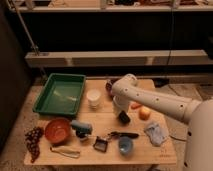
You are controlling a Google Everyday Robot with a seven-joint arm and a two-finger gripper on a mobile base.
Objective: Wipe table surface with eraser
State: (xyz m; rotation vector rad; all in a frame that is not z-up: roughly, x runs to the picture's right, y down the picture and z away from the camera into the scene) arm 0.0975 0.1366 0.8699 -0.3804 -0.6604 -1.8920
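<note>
**Empty gripper closed at mid-table**

Your white arm [160, 102] reaches in from the right of the view and bends down over the middle of the table surface [105, 120]. The gripper [121, 113] hangs at its end. Its fingers are closed, a small black oblong shape tilted right, with nothing clamped there as far as you can see. Whether the gripper's lower end touches the wood, you cannot tell from this angle.

Look around it. The orange fruit [145, 113] lies just to the right of the gripper, near but apart. A slim orange piece [135, 105] lies just behind the fruit, close by the arm. A white cup [93, 98] stands to the left, and beyond it the green tray [60, 94] fills the far left corner.

Toward the front edge you have an orange bowl [57, 131] with a grey-blue block [81, 127] beside it. Next comes a squarish black clip [101, 144], then a long dark tool [124, 135] directly in front of the gripper. A small blue cup [125, 146] and a crumpled pale cloth [156, 134] sit further right. Dark grapes [33, 141] sit at the front left corner.
</note>
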